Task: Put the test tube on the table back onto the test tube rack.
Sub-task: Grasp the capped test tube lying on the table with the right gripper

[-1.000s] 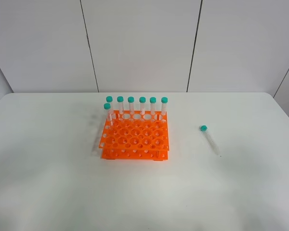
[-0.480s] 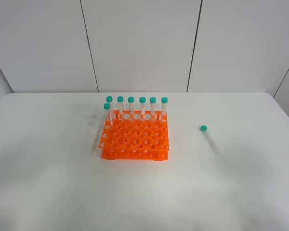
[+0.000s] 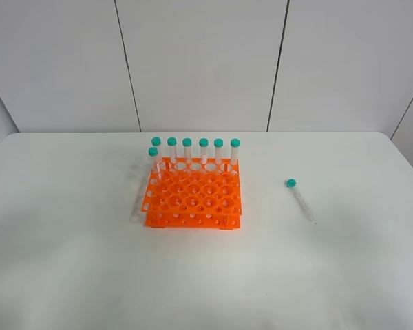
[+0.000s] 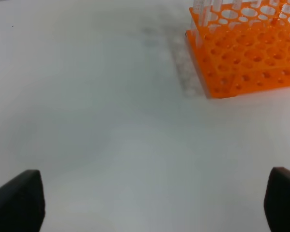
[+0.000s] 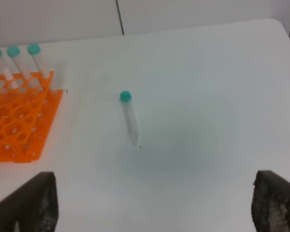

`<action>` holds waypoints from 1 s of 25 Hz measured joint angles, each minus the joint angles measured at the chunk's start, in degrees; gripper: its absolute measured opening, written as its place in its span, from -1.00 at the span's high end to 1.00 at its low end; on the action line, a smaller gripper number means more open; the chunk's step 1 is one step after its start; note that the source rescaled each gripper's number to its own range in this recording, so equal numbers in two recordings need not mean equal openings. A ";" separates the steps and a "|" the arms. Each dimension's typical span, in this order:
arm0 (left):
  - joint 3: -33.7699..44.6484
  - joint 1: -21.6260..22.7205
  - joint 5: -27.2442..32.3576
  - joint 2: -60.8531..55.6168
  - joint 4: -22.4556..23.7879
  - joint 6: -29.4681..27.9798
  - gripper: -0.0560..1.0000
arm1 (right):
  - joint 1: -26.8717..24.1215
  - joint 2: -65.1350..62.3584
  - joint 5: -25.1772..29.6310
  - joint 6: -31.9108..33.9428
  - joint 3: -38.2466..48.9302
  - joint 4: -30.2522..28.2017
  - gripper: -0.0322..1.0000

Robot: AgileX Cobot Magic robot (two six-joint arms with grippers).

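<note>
Exterior high view: a large plain white matte table [image 3: 69, 275] with rounded corners is seen in front of a wall of pale panels [image 3: 199, 62]. Near the middle of the table a bright orange plastic rack [image 3: 193, 199] of two tiers, with a grid of many round holes, is placed. Seven upright clear tubes with teal caps [image 3: 203, 150] are held in it: six are lined along the far row, and one more is set just in front of the leftmost of them. The slim clear plastic test tube [image 3: 300, 201] with a teal screw cap is found lying flat on the table, well apart from the rack on its right side. Its cap is turned toward the far edge and its pointed tip toward the near edge. It is touched by nothing. No arm is seen in this view. In the left wrist view the left gripper [image 4: 150, 203] is shown above bare table, with a corner of the rack ahead of it. Its two dark fingers [image 4: 19, 200] are spread wide, and nothing is held between them. In the right wrist view the right gripper [image 5: 150, 203] is also spread wide and empty, its dark fingers [image 5: 29, 203] standing far apart. The lying test tube is seen ahead of it, between the two fingers' lines, and the rack is off to one side.
</note>
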 joint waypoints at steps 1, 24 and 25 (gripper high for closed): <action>0.00 0.00 0.00 0.00 0.00 0.00 -0.99 | 0.00 0.87 0.00 -0.74 -0.66 0.00 -1.00; 0.00 0.00 0.00 0.00 0.00 0.00 -0.99 | 0.00 67.20 -1.30 -9.43 -31.56 1.96 -1.00; 0.00 0.00 0.00 0.00 0.00 0.00 -0.99 | 0.00 70.13 -1.24 -9.43 -33.02 2.10 -1.00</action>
